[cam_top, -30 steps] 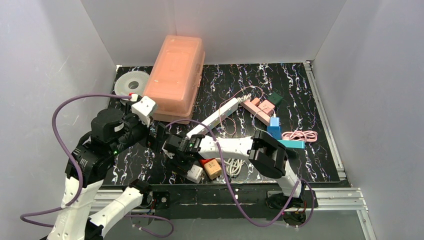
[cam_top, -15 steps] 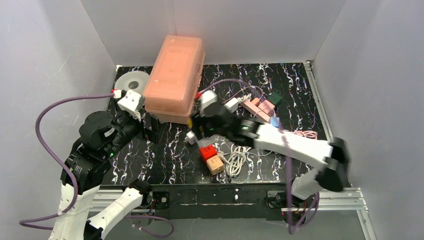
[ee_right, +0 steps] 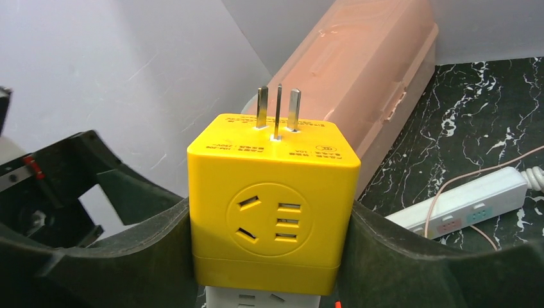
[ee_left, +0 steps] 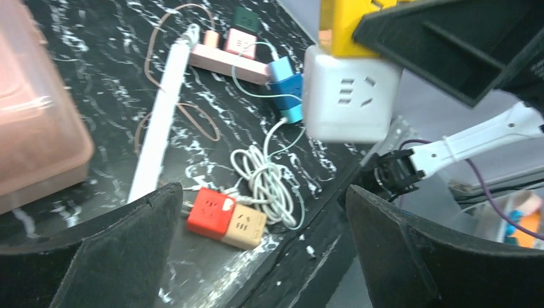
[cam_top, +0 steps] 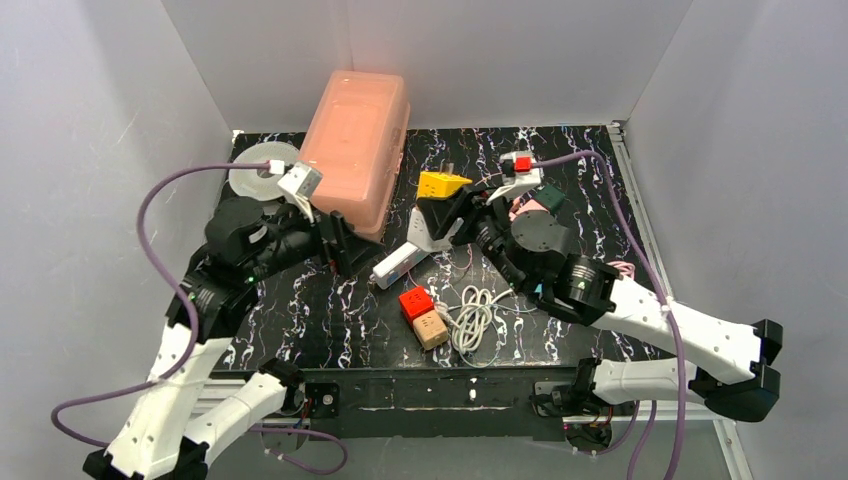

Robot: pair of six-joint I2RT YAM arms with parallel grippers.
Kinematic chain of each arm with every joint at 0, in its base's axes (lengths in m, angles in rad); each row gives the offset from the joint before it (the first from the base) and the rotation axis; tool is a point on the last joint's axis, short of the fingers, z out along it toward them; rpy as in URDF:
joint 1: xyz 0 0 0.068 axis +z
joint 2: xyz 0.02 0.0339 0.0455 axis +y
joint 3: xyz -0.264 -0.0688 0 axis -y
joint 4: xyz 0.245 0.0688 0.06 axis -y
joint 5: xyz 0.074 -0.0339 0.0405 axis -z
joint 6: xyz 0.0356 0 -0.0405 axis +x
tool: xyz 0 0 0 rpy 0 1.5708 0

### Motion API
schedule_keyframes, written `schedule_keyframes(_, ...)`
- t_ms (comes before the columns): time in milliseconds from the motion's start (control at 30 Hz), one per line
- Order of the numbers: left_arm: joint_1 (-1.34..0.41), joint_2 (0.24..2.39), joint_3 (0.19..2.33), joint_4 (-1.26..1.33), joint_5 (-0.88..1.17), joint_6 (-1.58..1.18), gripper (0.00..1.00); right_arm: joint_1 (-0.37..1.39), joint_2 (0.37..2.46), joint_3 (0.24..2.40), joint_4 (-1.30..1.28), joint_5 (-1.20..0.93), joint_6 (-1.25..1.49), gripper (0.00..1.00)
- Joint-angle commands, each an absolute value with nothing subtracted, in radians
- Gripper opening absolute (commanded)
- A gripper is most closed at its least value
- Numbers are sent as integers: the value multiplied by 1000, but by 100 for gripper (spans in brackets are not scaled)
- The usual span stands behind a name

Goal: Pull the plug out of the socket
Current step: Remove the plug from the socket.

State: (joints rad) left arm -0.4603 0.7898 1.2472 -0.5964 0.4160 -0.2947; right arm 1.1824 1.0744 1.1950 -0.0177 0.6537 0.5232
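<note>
Overhead view: at centre frame, your right gripper (cam_top: 440,205) was clamped on the yellow cube (cam_top: 443,183) and held it raised, arm stretched forward. The white cube (cam_top: 428,235) hung joined beneath it, so the pull-apart looked not yet done. Your left gripper (cam_top: 338,240) hovered just left.

Left wrist view: its jaws stood wide and held nothing, and both cubes sat upper right.

Right wrist view: the yellow cube filled the centre, 3 prongs up, squeezed between both fingers.

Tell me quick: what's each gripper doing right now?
Left gripper: open, holding nothing.
Right gripper: fingers closed on the yellow adapter cube, with a white cube joined to it.
</note>
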Motion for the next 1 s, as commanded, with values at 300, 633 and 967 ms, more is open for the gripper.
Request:
schedule_keyframes(300,-466,824,1121,-216,681,-492,100,1271,1213,1354,169,765,419,1)
schedule_keyframes(633,-474,821,1029,-178,616,-417,99,1285,1267,1402,178,729,426,1)
schedule_keyframes(967,-500,860,1034,-79,616,-426,100,1315,1279,1393,213,702,450,1)
